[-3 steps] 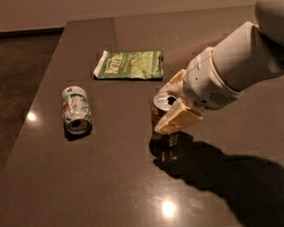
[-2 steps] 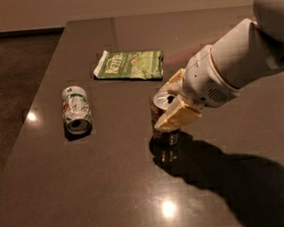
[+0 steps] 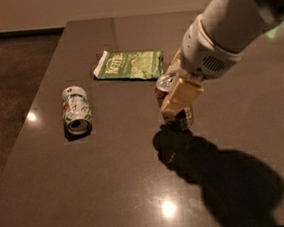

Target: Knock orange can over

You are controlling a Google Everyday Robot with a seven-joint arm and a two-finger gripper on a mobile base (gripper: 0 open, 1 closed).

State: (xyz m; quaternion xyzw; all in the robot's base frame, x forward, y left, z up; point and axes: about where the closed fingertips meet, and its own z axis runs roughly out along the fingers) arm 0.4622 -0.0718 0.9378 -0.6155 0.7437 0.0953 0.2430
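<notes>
The orange can (image 3: 182, 120) stands near the table's middle, its silver top (image 3: 165, 82) tipped slightly to the left. My gripper (image 3: 175, 100) comes down from the upper right and is shut on the can. One tan finger (image 3: 181, 94) covers the can's front, and the other is behind it. The can's base appears just above the table (image 3: 119, 188), over its own shadow.
A white-and-green can (image 3: 76, 110) lies on its side at the left. A green chip bag (image 3: 130, 65) lies flat behind the orange can. The table's left edge borders dark floor. My arm's large shadow covers the front right.
My gripper and the orange can have moved together up and slightly to the right. The white-and-green can and the bag have not moved.
</notes>
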